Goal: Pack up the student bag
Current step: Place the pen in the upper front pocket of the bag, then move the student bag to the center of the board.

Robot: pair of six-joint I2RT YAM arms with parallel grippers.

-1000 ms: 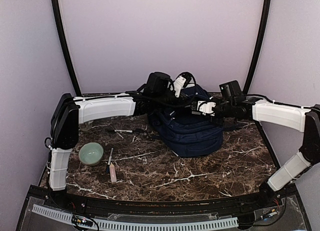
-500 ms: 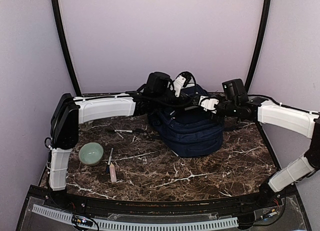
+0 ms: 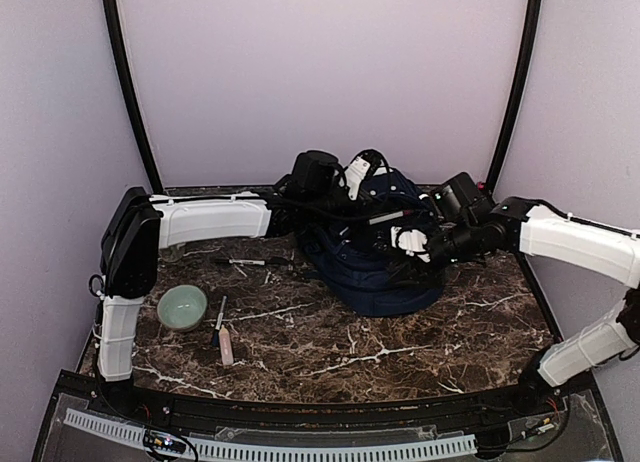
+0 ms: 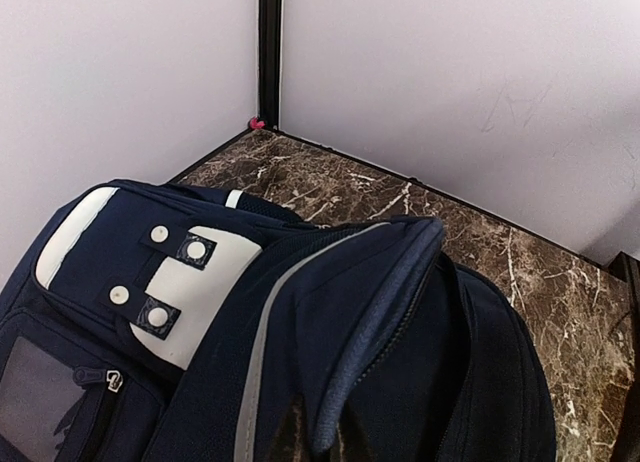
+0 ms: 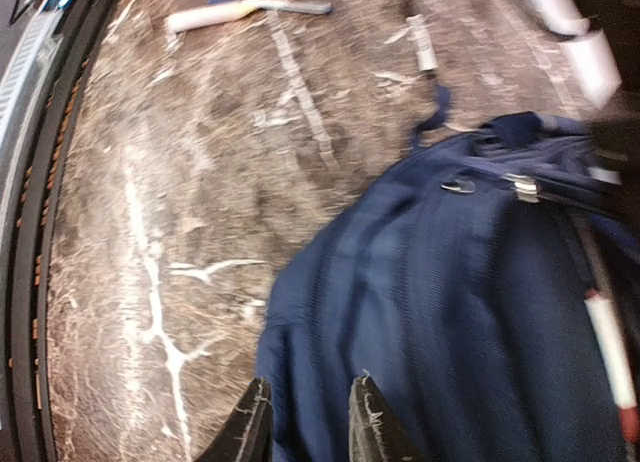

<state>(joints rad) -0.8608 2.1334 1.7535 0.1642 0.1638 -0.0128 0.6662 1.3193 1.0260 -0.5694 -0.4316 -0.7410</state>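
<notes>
Your brown, white-veined marble tabletop carries everything. The navy-blue striped fabric student bag lies toward its far middle, between the two arms, with its white snap-studded patch facing up. Your left gripper is pressed together at the bag's top. From its wrist view it seems to be pinching the raised lip of the main opening (the fingertips themselves are lost at the bottom edge of that view). Your right gripper hovers just over the bag's front fabric with its jaws partly spread, pinching nothing. The worry, I judge, is that lip: if the left pinch slips, or the right arm drags on the cloth, the mouth could drop shut or the soft bag could slide off its spot. A slim white stick with a red end lies along the bag's upper edge, and I can't tell whether it is in the bag or on it. A tug could roll it away. Count one bag, two grippers and one pale green ceramic bowl. At least three loose slim things lie on the table: a pinkish-white marker, a thin blue-handled tool beside it, and a dark pen. The scraps near that pen are too small to name.
</notes>
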